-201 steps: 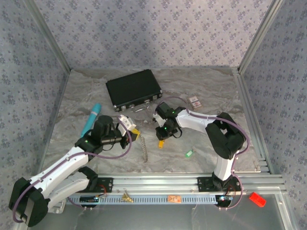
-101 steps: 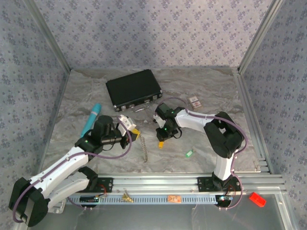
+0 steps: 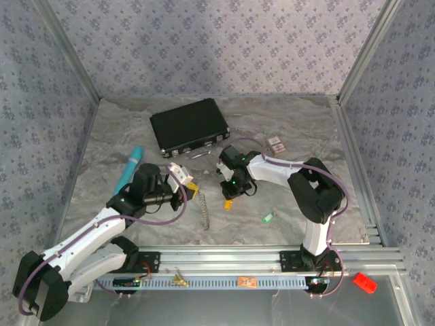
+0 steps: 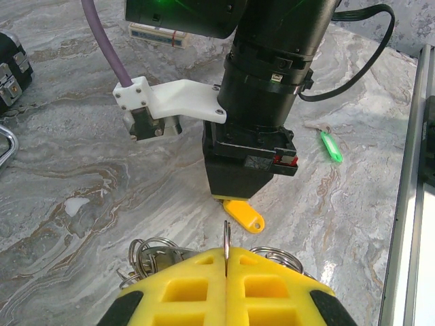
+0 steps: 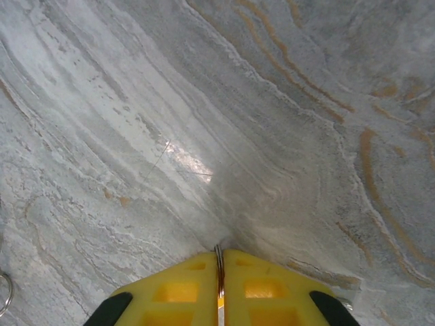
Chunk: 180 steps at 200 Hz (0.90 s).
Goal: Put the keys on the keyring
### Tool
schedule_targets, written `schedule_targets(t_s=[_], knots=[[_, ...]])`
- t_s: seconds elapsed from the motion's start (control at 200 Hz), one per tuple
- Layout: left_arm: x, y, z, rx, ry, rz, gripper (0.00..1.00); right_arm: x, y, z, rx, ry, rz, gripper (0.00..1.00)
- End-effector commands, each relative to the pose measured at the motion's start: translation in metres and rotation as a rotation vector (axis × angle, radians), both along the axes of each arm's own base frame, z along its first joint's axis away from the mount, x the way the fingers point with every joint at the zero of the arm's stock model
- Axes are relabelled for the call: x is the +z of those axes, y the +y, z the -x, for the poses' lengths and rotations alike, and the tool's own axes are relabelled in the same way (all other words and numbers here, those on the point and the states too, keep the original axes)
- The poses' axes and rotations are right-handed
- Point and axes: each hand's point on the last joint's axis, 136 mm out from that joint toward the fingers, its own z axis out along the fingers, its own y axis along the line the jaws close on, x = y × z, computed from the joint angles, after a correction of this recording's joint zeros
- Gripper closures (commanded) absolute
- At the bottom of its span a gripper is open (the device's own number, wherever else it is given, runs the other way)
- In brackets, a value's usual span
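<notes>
The threading step is in hand. On the arm-base side of the black case (image 3: 189,127), the left gripper (image 4: 226,257) is pinched tight on the keyring (image 3: 204,210), with the chain dangling below. Just right of it, the right gripper (image 5: 219,257) is closed on a thin wire loop (image 5: 219,280), seemingly that of the yellow key (image 4: 243,214). Next, I'd judge, the loop must meet the ring edge-on. The green key (image 3: 268,218) lies farther from the case.

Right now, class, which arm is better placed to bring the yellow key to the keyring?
Right. The right gripper looks shut on the yellow key, just beyond the keyring; the left gripper is occupied, pinching that keyring.
</notes>
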Motion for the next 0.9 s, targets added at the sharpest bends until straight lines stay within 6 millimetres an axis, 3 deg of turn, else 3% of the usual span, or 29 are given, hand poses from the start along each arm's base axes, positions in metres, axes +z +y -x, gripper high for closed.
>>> schedule_targets(t_s=[0.0,0.04,0.195,0.425,0.59,0.69,0.78,0.895], knots=[[0.009,-0.004,0.001,-0.026,-0.022,0.029,1.0,0.001,0.003,0.001,0.018,0.011,0.006,0.96],[0.009,-0.003,0.001,-0.025,-0.021,0.029,1.0,0.003,0.003,0.002,0.022,0.006,0.003,1.0],[0.008,-0.003,0.003,-0.021,0.006,0.037,1.0,0.023,0.004,-0.003,0.078,-0.108,-0.049,1.0],[0.01,-0.007,0.008,-0.034,0.069,0.077,1.0,0.101,0.007,-0.014,0.268,-0.535,-0.165,1.0],[0.01,-0.011,0.011,-0.062,0.112,0.103,1.0,0.15,0.015,-0.002,0.486,-0.857,-0.253,1.0],[0.009,-0.013,0.012,-0.074,0.142,0.108,1.0,0.162,0.018,0.009,0.65,-1.011,-0.234,1.0],[0.011,-0.015,0.013,-0.081,0.161,0.113,1.0,0.164,0.023,0.025,0.803,-1.051,-0.234,1.0],[0.013,-0.017,0.015,-0.093,0.182,0.128,1.0,0.167,0.03,0.034,0.871,-1.062,-0.264,1.0]])
